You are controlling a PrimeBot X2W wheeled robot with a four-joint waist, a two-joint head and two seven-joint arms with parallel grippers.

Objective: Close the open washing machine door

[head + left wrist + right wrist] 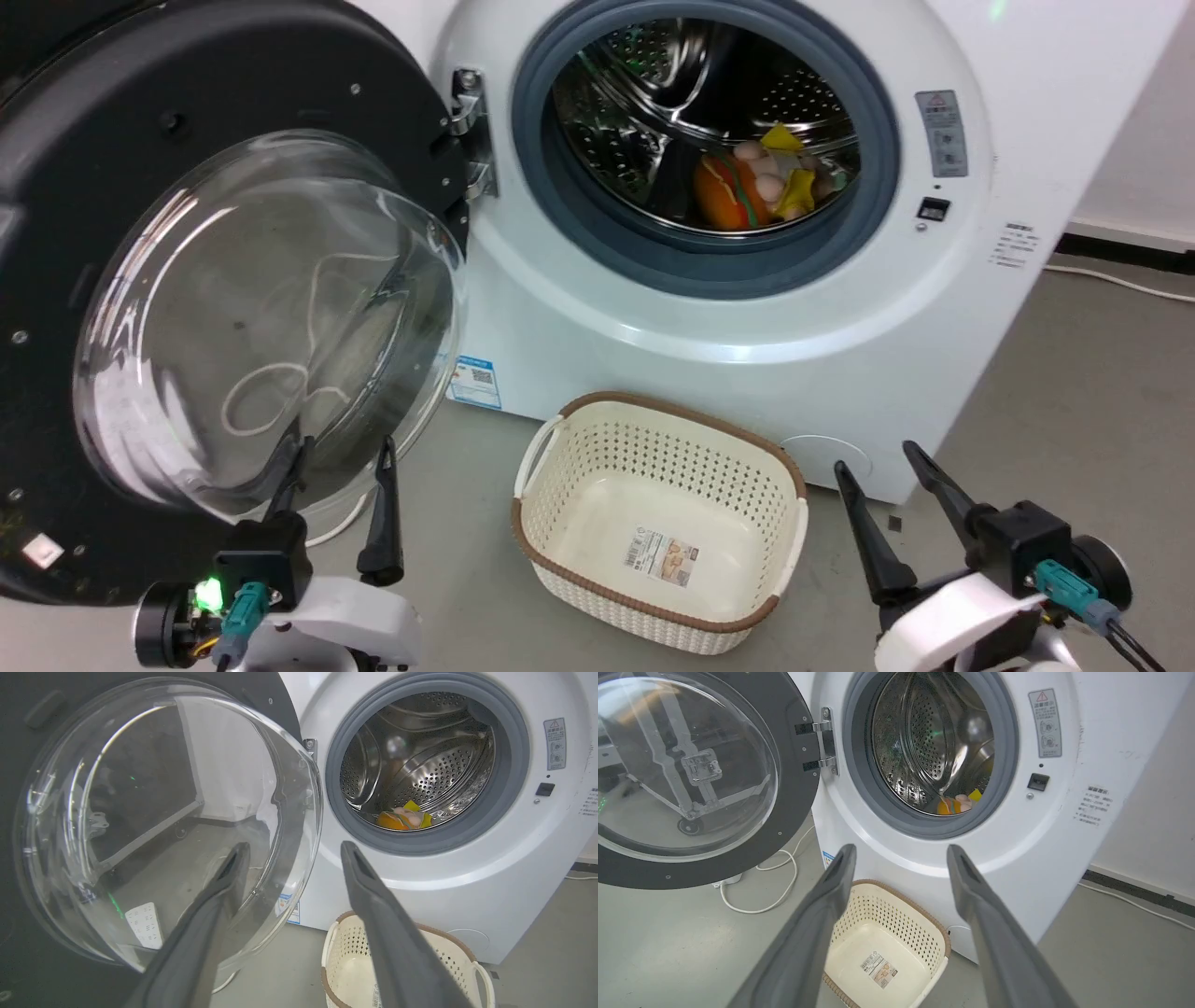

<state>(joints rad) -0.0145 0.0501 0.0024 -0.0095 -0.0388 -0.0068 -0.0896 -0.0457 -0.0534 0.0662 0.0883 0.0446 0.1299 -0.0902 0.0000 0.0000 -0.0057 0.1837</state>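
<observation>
The washing machine door (pixel 252 308) stands swung wide open to the left, black rim and bulging clear glass facing me, hinged (pixel 470 131) to the white washing machine (pixel 709 317). Soft toys lie in the steel drum (pixel 756 177). My left gripper (pixel 345 448) is open, its fingers pointing up just in front of the glass bowl's lower edge; whether they touch it I cannot tell. In the left wrist view the door (pixel 154 812) sits left of my open left gripper (pixel 292 851). My right gripper (pixel 873 457) is open and empty at the lower right, before the machine's lower corner. The right wrist view looks past my right gripper (pixel 901 851) at the door (pixel 691 779) and machine (pixel 1017 849).
A cream perforated basket (pixel 775 476), empty but for a label, sits on the grey floor right in front of the machine between my grippers. A white cable (pixel 775 896) loops on the floor under the door. A wall (pixel 1148 159) stands to the machine's right.
</observation>
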